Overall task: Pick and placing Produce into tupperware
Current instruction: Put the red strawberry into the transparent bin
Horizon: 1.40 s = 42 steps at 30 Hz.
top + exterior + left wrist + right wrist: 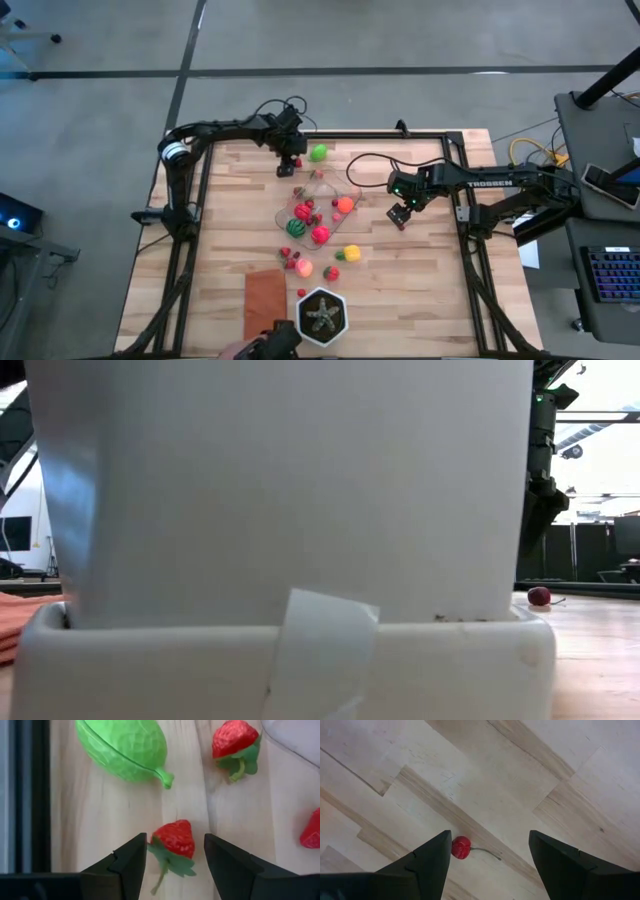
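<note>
Tupperware (pixel 318 208) near the middle of the wooden surface (pixel 420 290), clear-walled and hard to trace at its edges, holding a striped dark green piece (pixel 302 211), a red piece (pixel 320 234) and an orange piece (pixel 345 205) among smaller bits too tiny to name. More produce outside it: a bright green fruit (pixel 318 153) toward the far edge, a yellow piece (pixel 351 253), and a small cluster of red and pink pieces (pixel 298 263) on the near side. Left tool (pixel 175 851) low over the surface just beside the green fruit (pixel 122 746), fingers spread wide on either side of a red strawberry (pixel 174 839) with a green leafy cap, not yet touching it; a second strawberry (pixel 235 742) close by, and another red piece (pixel 312 829) cut off at the edge. Right tool (pixel 490 851) hanging over bare planks to the right of the container, fingers wide apart, with a small red cherry (pixel 461 847) on a thin stem lying just beside one finger, untouched. Low view almost wholly blocked by a white box (pixel 280 500) seated in a white tray with a strip of tape, leaving only a sliver of the surface with the cherry (pixel 539 596) and a dark arm above it. Near edge: flat orange-brown rectangle (pixel 265 300) and a white hexagonal pot (pixel 322 316) with a star-shaped plant, plus a dark shape partly out of frame that cannot be identified.
</note>
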### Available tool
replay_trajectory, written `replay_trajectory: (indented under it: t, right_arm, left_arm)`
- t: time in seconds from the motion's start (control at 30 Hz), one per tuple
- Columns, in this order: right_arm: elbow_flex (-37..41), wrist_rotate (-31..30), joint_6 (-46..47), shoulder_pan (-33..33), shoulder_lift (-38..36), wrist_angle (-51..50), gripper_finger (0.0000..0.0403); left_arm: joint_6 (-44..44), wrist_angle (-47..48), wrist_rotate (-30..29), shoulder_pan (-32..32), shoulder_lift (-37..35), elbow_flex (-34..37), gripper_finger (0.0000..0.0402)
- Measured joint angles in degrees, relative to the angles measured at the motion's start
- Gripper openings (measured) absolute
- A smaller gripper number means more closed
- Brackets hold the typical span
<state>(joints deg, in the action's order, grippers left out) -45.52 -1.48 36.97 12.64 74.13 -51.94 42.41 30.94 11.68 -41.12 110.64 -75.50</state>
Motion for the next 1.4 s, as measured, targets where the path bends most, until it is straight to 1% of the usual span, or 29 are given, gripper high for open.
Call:
replay_trajectory:
  t: [0.23,0.53,0.63,0.73,0.93,1.0,1.07,1.17,1.27,1.33,1.4]
  right_arm:
    - [0.0,0.2,0.0,0.0,0.0,-0.1,0.0258]
    - [0.0,0.4,0.0,0.0,0.0,-0.2,0.0258]
    - [0.0,0.4,0.0,0.0,0.0,-0.2,0.0258]
    - [0.0,0.4,0.0,0.0,0.0,-0.2,0.0258]
    - [0.0,0.4,0.0,0.0,0.0,-0.2,0.0258]
    - [0.0,0.4,0.0,0.0,0.0,-0.2,0.0258]
    - [0.0,0.4,0.0,0.0,0.0,-0.2,0.0258]
    - [0.0,0.4,0.1,0.0,0.0,-0.2,0.0258]
    - [0.0,0.4,0.5,0.0,0.0,-0.1,0.0258]
    - [0.0,0.4,0.5,0.0,0.0,0.0,0.0258]
    - [0.0,0.4,0.5,0.0,0.0,0.1,0.0258]
  left_arm:
    - [-0.1,0.1,-0.2,0.5,2.5,-0.1,0.0184]
    - [-0.1,-0.1,-3.7,0.8,2.5,-0.3,0.0184]
    - [-0.1,-0.1,-4.0,0.8,2.5,-0.3,0.0183]
    - [-0.1,0.0,-4.2,0.9,2.5,-0.2,0.017]
    - [-0.1,1.1,-5.2,1.1,1.8,-0.3,0.012]
    - [-0.1,1.3,-5.3,1.4,1.0,-0.2,0.0118]
    - [-0.6,1.7,-5.4,1.7,-0.3,-0.2,0.0123]
    - [-4.5,2.5,-5.9,2.1,-3.1,-0.5,0.0133]
    - [-9.6,3.5,-5.5,2.9,-8.1,-0.5,0.0133]
    - [-12.7,4.4,-3.8,4.0,-12.2,-0.5,0.013]
    - [-15.5,4.6,-0.1,5.6,-16.1,-0.2,0.0129]
